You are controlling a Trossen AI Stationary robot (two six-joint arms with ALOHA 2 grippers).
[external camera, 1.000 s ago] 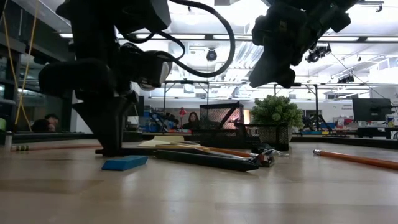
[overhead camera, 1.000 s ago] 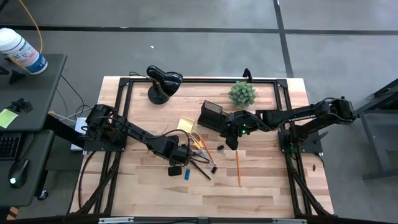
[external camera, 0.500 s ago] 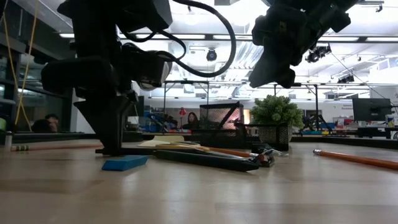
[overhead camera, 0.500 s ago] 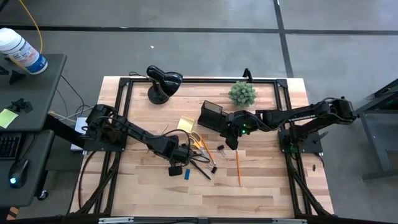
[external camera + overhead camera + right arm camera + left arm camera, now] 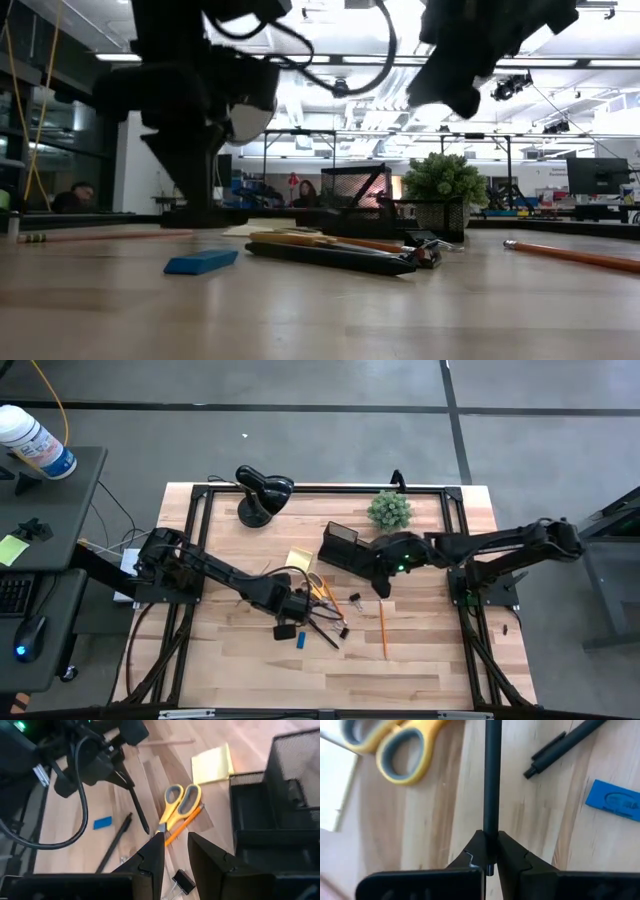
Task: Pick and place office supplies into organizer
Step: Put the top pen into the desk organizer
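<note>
My left gripper is shut on a black pen at the middle of the table, among the office supplies. The yellow-handled scissors, a yellow sticky-note pad, a second black pen, a blue block, a black clip and an orange pencil lie flat on the wood. The black mesh organizer stands at the far middle. My right gripper hangs open beside it, above the table, with nothing between its fingers. My left gripper pinches the black pen near one end between its two fingertips; a short stub sticks out behind them. The fingers come from above, pointing steeply down. The pen sticks out about level from them. Whether its far tip touches the wood I cannot tell.
A black desk lamp stands at the far left and a small green potted plant at the far right of the organizer. Bare wood lies along the near edge.
My left gripper has gone up from the table with the black pen in it. My right gripper has also risen, still open.
</note>
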